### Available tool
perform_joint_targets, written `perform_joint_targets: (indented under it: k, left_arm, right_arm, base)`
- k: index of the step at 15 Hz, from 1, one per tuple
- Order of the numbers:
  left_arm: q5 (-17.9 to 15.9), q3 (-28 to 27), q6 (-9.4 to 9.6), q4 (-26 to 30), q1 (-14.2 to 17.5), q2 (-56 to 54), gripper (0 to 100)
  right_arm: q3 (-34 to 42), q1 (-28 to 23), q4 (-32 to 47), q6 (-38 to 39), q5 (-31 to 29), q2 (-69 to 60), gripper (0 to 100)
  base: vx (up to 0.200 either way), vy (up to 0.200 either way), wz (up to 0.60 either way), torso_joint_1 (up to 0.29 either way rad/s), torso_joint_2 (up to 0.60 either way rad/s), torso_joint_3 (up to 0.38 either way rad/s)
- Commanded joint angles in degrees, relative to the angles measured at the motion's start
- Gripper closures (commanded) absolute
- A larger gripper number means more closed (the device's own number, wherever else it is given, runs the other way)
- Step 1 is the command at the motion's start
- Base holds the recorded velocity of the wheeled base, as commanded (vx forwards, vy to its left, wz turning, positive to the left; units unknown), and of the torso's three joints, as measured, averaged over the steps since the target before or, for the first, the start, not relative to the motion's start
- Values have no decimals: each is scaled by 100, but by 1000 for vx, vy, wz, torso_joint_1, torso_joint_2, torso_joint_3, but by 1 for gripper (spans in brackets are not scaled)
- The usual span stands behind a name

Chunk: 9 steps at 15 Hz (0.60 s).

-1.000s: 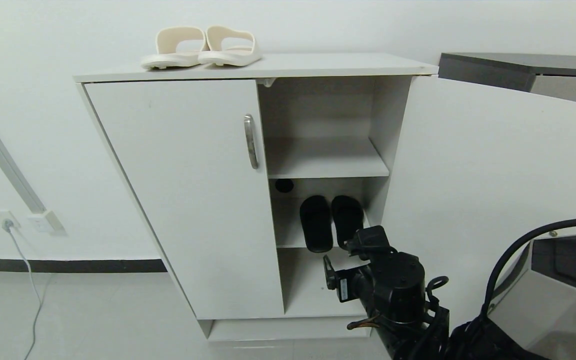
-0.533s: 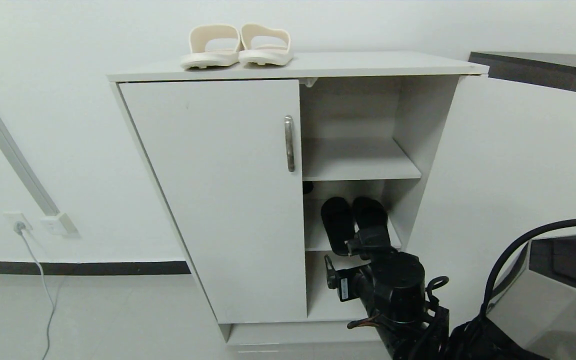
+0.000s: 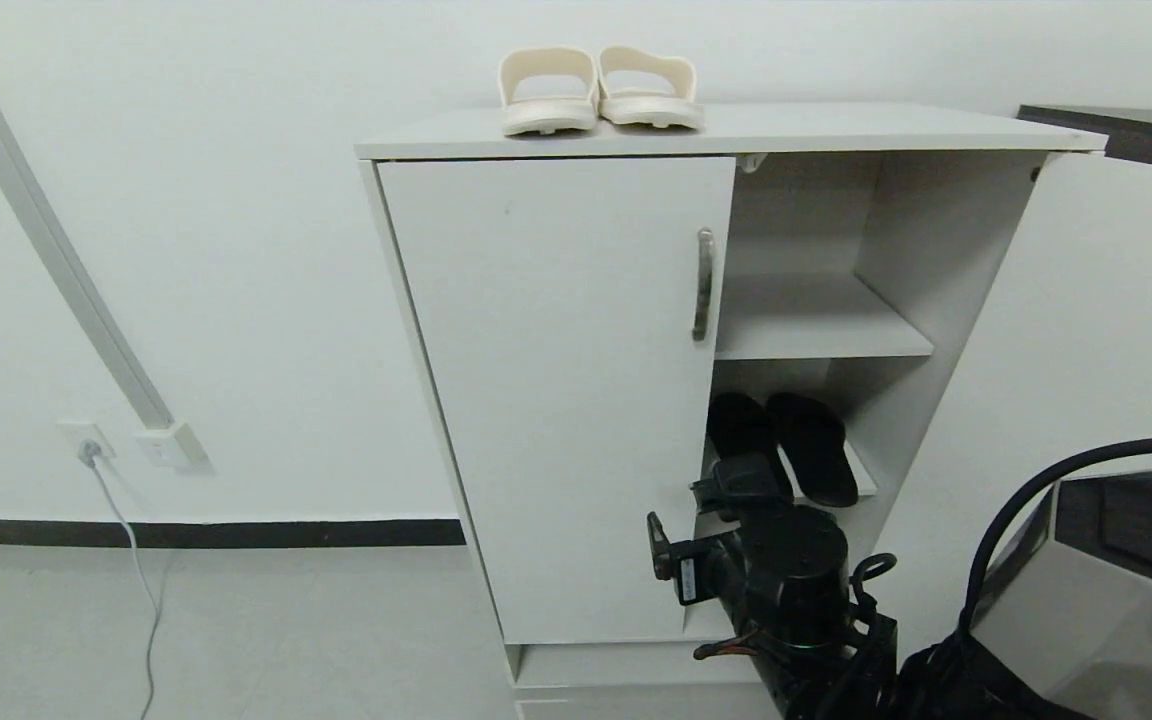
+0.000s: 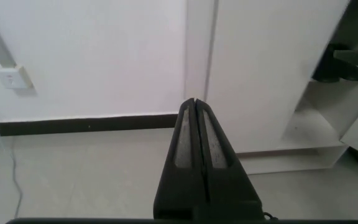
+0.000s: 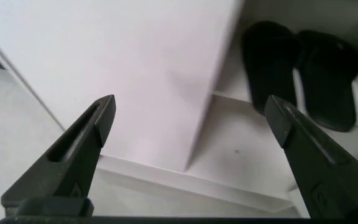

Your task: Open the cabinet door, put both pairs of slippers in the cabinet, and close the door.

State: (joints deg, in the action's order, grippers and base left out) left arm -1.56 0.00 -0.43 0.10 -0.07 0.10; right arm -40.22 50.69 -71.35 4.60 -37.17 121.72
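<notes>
A cream pair of slippers (image 3: 601,90) sits on top of the white cabinet (image 3: 836,125). The black pair of slippers (image 3: 786,445) lies on the middle shelf inside, and shows too in the right wrist view (image 5: 300,68). The cabinet's left door (image 3: 556,380) is closed, with a metal handle (image 3: 703,283). Its right door (image 3: 1096,330) stands wide open. My right gripper (image 5: 190,106) is open and holds nothing, low in front of the left door's lower inner edge, below the black pair. My left gripper (image 4: 194,102) is shut on nothing, low over the floor and facing the cabinet's left side.
The upper shelf (image 3: 816,320) and bottom compartment (image 5: 247,155) are bare. A wall socket with a cable (image 3: 86,445) and a slanted grey conduit (image 3: 36,220) are on the wall at left. Dark-topped furniture (image 3: 1136,125) stands behind the open door. Open floor lies left of the cabinet.
The head camera has moved, so the cabinet and slippers sit farther right in the picture. The right arm now stands before the left door's inner edge instead of the open compartment.
</notes>
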Motion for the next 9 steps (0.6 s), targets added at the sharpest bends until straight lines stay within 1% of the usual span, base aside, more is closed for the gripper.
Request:
perform_joint_targets:
  k: [1, 4, 9]
  left_arm:
    - [-2, 0, -1, -10, -1, -1, 100]
    - [-2, 0, -1, -1, 7, -1, 100]
    - [-2, 0, -10, -1, 7, -1, 100]
  right_arm:
    - [23, 2, -10, 6, -1, 9, 0]
    - [40, -6, -2, -3, -1, 1, 0]
    - [58, -6, -72, -29, -1, -105, 0]
  base:
    - [0, 200, 0, 2, 7, 2]
    - [0, 200, 0, 2, 4, 2]
    - [0, 0, 0, 0, 0, 0]
